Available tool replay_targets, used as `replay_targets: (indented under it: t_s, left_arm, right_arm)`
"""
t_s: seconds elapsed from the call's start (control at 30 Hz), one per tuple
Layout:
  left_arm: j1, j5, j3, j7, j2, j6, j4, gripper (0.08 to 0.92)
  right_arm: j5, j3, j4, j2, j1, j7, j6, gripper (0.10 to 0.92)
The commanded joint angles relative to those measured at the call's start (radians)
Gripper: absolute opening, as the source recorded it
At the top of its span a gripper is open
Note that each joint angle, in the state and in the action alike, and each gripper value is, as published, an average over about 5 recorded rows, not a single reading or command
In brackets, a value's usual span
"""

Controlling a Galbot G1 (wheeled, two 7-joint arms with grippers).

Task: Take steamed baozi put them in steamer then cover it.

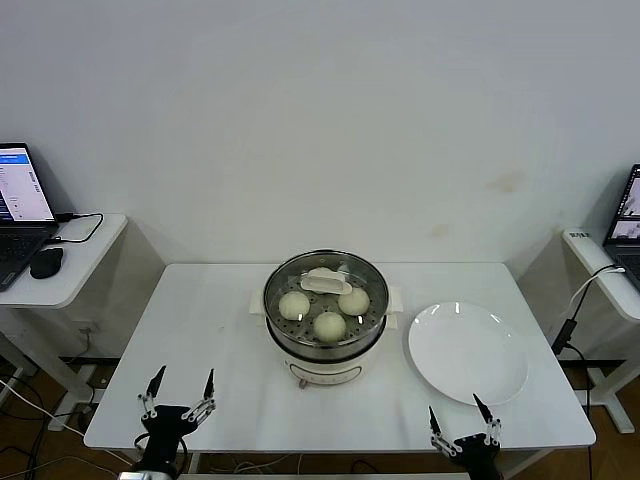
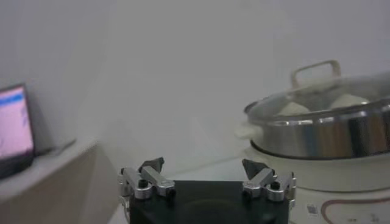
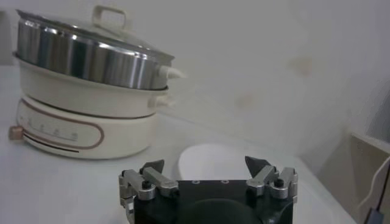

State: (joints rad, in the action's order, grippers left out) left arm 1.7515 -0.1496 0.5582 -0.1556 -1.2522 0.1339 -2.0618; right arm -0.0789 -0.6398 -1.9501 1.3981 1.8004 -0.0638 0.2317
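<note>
Baozi (image 1: 329, 325) sit in the steamer (image 1: 325, 345) mid-desk under the cover (image 1: 325, 290), plate (image 1: 467, 352) bare, left hand (image 1: 180, 395) & right hand (image 1: 462, 420) both spread wide, empty at desk's near edge; glass cover looks slippery, fragile, so grab its handle (image 1: 327, 282)

Fourth baozi (image 1: 322, 272) mostly hidden under cover handle (image 1: 327, 282); laptops cut by head view's edges.

**Where my three cameras sat**

My head camera looked down from above on the table (image 1: 230, 330). Each wrist camera sat low near the table's front edge, facing the wall. Both caught the steamer (image 2: 341, 137) from opposite sides.
</note>
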Motion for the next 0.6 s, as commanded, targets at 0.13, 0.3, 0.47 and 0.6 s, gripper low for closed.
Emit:
replay_targets:
  t_s: [0.13,0.3,0.47,0.6]
  left_arm:
    - [0.086,-0.194,0.046,0.019,0.004,0.085,0.018,0.823]
    - [0.088,-0.172,0.045,0.027,0.002,0.081,0.018,0.823]
    - [0.096,-0.159,0.044,0.04,0.002,0.079,0.015,0.823]
    - [0.102,-0.145,0.039,0.057,0.003,0.074,0.019,0.823]
  right_arm:
    - [0.043,0.032,-0.027,-0.029,0.021,-0.013,-0.015,0.823]
    - [0.062,0.049,-0.049,-0.03,0.036,-0.022,-0.035,0.823]
    - [0.069,0.049,-0.054,-0.033,0.048,-0.024,-0.036,0.823]
    - [0.076,0.049,-0.052,-0.036,0.05,-0.024,-0.038,0.823]
